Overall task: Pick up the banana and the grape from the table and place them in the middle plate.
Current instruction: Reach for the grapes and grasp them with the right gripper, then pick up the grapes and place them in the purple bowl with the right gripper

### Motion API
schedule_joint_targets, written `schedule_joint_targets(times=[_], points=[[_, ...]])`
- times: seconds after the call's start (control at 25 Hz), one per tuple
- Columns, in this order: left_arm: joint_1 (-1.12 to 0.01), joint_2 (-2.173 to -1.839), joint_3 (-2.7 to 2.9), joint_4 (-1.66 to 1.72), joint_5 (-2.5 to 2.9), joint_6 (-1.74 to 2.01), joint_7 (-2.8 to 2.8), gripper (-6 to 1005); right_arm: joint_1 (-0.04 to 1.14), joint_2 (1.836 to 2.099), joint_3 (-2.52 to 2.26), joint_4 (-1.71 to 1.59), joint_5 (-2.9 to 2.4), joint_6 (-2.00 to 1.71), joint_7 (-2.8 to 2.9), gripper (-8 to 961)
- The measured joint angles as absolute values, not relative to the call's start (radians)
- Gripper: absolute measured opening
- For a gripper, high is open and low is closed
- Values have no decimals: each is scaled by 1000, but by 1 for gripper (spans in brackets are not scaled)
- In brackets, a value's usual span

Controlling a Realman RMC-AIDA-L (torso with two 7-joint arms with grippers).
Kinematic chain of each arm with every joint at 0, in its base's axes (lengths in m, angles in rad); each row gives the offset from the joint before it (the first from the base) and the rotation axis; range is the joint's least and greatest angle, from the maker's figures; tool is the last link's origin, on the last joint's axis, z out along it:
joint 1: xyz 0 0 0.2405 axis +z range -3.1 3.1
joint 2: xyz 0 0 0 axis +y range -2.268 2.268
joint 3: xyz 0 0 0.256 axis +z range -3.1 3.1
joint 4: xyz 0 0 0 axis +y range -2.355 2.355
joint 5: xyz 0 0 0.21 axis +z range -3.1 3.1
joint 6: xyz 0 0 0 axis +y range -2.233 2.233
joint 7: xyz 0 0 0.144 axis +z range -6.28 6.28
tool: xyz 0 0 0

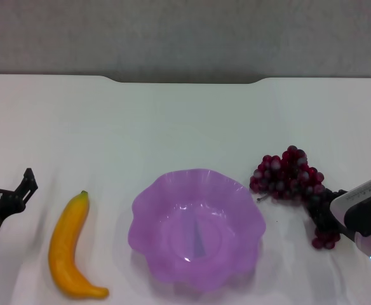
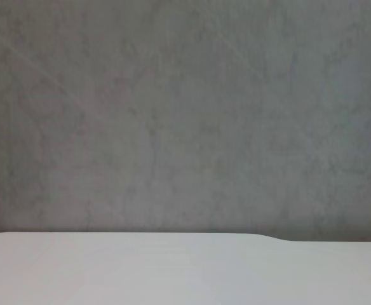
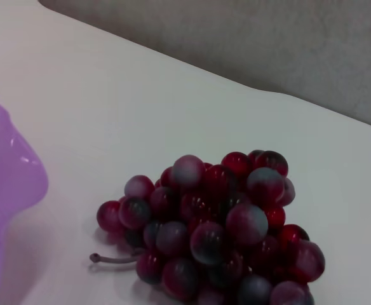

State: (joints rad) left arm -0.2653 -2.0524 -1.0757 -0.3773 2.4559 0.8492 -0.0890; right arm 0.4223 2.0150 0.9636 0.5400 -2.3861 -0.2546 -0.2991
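No writing shows; left gripper point(image 1: 7, 184) fingers spread beside the banana point(image 1: 71, 249), right gripper point(image 1: 328, 213) at the grapes point(image 1: 289, 175), fingers' state unclear.

Lab-like test bench, bare white table point(image 1: 173, 114), plain grey wall point(image 1: 185, 32)

Right claw point(image 1: 322, 213) hides part of the grape point(image 1: 288, 175).

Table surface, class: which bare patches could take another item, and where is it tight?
The white table is bare between its notched far edge and the translucent purple scalloped plate, which is empty inside. Narrow strips separate the plate from the curved yellow banana and the dark red grape bunch. Tightest: at the grapes, beside the right end effector.
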Motion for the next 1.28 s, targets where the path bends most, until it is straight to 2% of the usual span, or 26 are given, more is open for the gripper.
schedule_joint_targets(times=[0.16,0.4,1.28], points=[[-265,-2052,-1075,-377,2445,853,-89,839,423,2016,960,541,-2386,-255,-299,371],[-264,-2052,-1071,-378,2439,855,-86,839,425,2016,960,542,-2387,-256,-299,327],[-259,-2052,-1073,-383,2439,858,-87,836,405,2016,907,558,-2386,-358,-299,296]])
